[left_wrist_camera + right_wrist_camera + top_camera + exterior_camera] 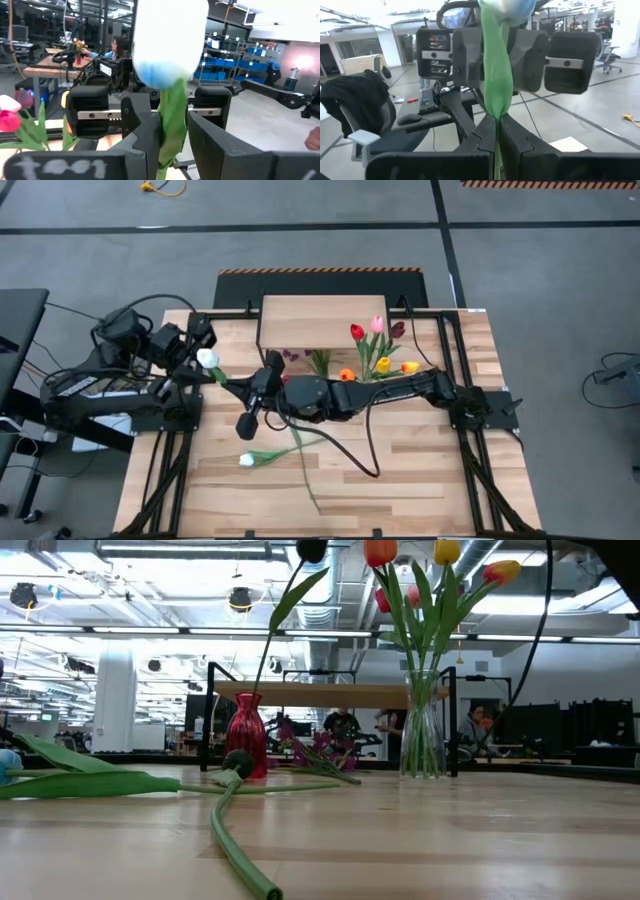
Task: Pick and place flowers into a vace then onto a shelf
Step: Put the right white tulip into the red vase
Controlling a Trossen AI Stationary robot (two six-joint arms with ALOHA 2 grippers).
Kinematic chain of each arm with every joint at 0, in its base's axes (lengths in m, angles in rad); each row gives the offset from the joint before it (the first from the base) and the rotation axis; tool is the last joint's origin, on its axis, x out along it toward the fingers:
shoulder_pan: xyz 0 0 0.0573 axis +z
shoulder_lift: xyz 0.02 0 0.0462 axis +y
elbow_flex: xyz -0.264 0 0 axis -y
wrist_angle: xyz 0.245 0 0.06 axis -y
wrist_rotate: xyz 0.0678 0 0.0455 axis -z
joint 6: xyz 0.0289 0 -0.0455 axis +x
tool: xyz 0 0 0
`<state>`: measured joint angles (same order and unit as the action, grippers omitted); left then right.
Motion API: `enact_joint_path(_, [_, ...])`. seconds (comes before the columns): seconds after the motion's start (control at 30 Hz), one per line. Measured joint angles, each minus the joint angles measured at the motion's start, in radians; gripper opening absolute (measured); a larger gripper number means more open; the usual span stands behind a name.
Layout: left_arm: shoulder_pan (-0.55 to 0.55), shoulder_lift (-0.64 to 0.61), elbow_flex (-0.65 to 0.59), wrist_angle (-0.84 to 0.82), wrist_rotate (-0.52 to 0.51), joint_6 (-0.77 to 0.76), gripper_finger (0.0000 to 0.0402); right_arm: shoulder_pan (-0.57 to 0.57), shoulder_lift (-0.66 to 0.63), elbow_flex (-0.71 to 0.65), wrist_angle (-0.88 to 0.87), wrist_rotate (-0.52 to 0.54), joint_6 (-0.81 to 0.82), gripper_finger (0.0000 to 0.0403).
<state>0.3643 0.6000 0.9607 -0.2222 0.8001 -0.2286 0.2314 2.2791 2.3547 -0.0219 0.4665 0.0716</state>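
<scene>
R end effector clamps white tulip (208, 359) stem, L still part open around it.

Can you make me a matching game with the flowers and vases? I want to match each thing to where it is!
Things:
1. white tulip
2. orange and yellow tulips
3. red vase
4. tulip with the long stem

Places:
A. standing in the clear glass vase
B. lying flat on the table
C. pinched in the right gripper, with the left gripper still part open around it
D. standing on the table in front of the shelf

Pairs: 1-C, 2-A, 3-D, 4-B
</scene>
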Motion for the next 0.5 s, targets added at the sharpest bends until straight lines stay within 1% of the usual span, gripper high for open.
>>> enact_joint_path(0.17, [-0.033,0.025,0.0,-0.002,0.0,0.009,0.0085,0.002,0.0,0.0,-0.001,0.0,0.0,0.0])
enact_joint_path(0.3, [-0.049,0.03,0.0,-0.003,-0.004,0.054,0.0063,0.001,0.0,0.0,-0.003,-0.006,0.0,0.0006])
enact_joint_path(0.43, [-0.052,0.023,0.0,-0.002,-0.026,0.088,0.0015,0.002,0.0,0.0,-0.015,-0.02,0.0,0.0039])
enact_joint_path(0.5, [-0.052,0.019,0.0,0.006,-0.042,0.101,0.0008,0.003,-0.001,0.0,-0.027,-0.02,0.0,0.0062])
